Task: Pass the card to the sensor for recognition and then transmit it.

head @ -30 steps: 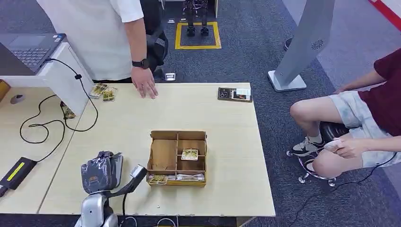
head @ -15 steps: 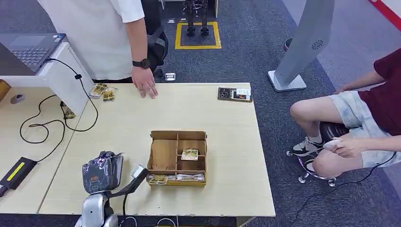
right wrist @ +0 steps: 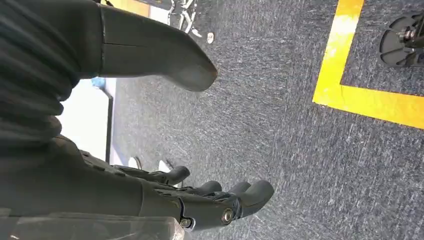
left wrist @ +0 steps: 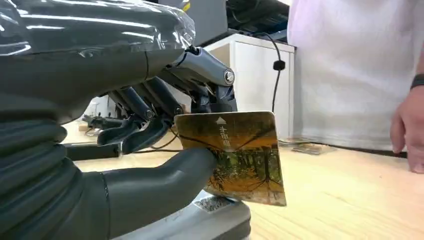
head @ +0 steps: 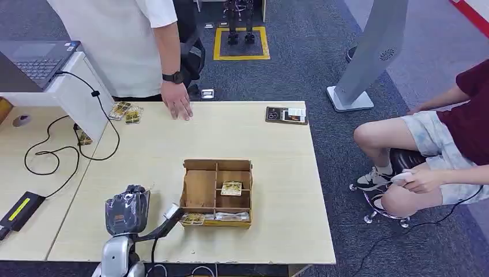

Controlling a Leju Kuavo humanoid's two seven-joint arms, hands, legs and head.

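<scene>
A divided box (head: pixel 217 193) sits on the tabletop (head: pixel 277 173) toward its near edge. One card (head: pixel 231 188) lies in a middle compartment, another (head: pixel 193 219) in the box's near-left compartment. The left hand (head: pixel 127 209), holding a card (left wrist: pixel 235 152), hovers over the near edge, left of the box. A phone (head: pixel 286 115) lies at the far right corner, loose cards (head: pixel 125 111) at the far left corner, a person's hand (head: pixel 176 104) between them.

A pale wooden table (head: pixel 277 173) is set on dark grey carpet (head: pixel 323 63) marked with a yellow square outline (head: pixel 241 56), beside a white desk (head: pixel 69 92) and a grey stand (head: pixel 369 57).
</scene>
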